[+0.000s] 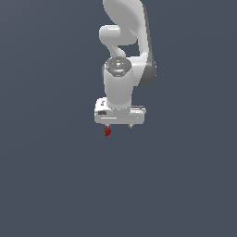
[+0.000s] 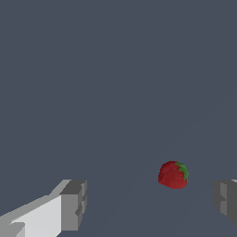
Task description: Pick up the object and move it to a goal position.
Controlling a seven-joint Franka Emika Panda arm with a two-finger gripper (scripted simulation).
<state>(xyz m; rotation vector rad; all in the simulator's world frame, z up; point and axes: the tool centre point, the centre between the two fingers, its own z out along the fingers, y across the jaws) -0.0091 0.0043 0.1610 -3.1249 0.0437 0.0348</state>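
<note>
a: start with the exterior view. what's there?

b: a white panda arm [image 1: 122, 41] reaches down over a plain dark grey-blue floor [image 1: 51, 176]. its gripper [image 1: 119, 126] points straight down, and only two short finger stubs show under the wide white hand body.

a: and the strawberry?

b: the strawberry [image 1: 107, 132] is a tiny red lump with a green bit, sitting just under the gripper, right by the finger stub on the exterior view's left. it is far smaller than the gripper. whether that finger touches it, i can't tell from here.

a: can you read the claw from that view?

b: the two stubs stand apart, with floor showing between them.

a: now the wrist view.

b: here the gripper [image 2: 150, 203] is plainly spread wide. one grey fingertip [image 2: 74, 206] on a white finger is well apart from the strawberry [image 2: 173, 174]; the other fingertip [image 2: 226, 200] is near the strawberry, cut off by the picture's edge.

a: so is the berry held?

b: no. the strawberry lies on the floor [image 2: 115, 69] between the fingertips, off-centre toward the cut-off one, with clear floor showing between it and each pad. its green cap faces that nearer fingertip.
</note>
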